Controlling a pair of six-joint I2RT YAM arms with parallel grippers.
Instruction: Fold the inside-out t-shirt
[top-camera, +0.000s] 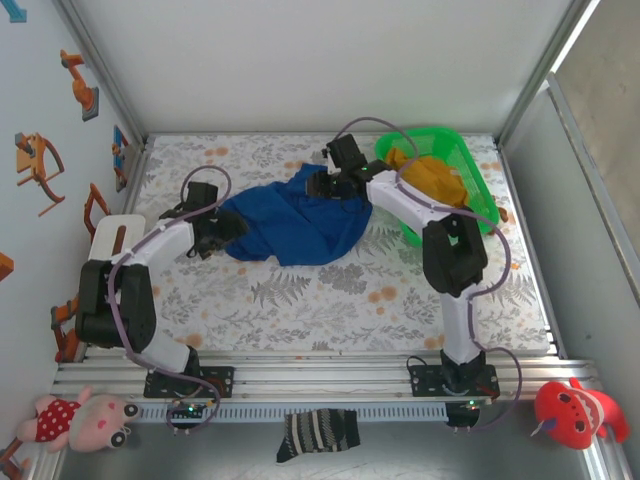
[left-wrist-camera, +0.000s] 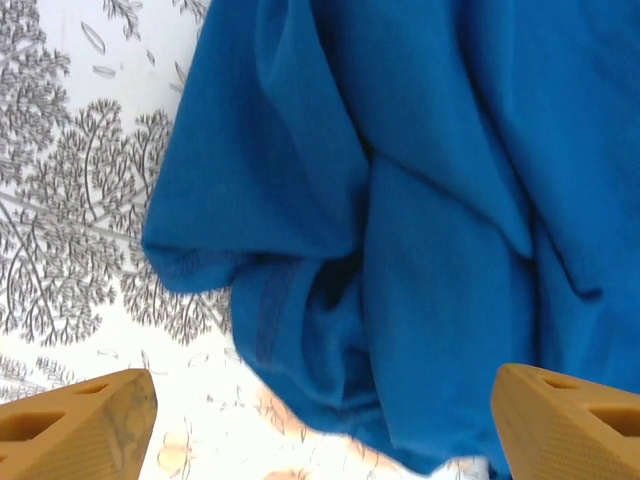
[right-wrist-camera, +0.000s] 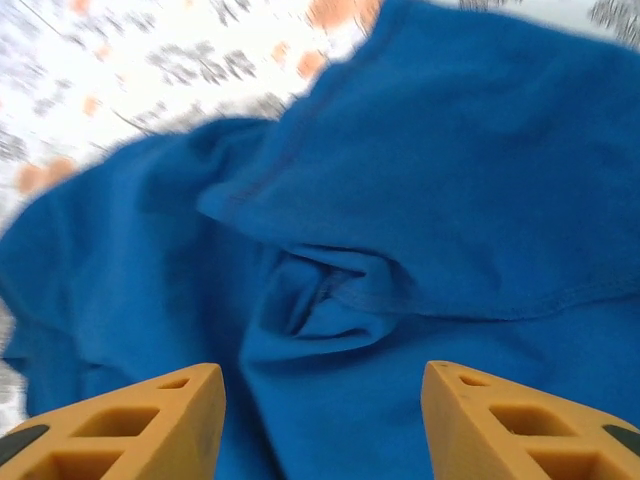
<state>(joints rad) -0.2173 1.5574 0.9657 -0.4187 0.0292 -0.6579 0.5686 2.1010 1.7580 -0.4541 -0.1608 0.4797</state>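
The royal-blue t-shirt (top-camera: 295, 222) lies crumpled in the middle of the floral mat, seams showing. My left gripper (top-camera: 225, 228) is at the shirt's left edge, open; its orange fingers (left-wrist-camera: 85, 425) straddle a bunched blue fold (left-wrist-camera: 400, 300) and a bit of mat. My right gripper (top-camera: 335, 185) hovers over the shirt's top right part, open, its fingers (right-wrist-camera: 140, 430) wide apart above a puckered seam (right-wrist-camera: 330, 300). Nothing is pinched by either one.
A green basket (top-camera: 455, 160) at the back right holds a mustard-yellow garment (top-camera: 435, 178), right behind the right arm. A white box (top-camera: 115, 235) sits at the mat's left edge. Bare mat (top-camera: 330, 300) lies in front of the shirt.
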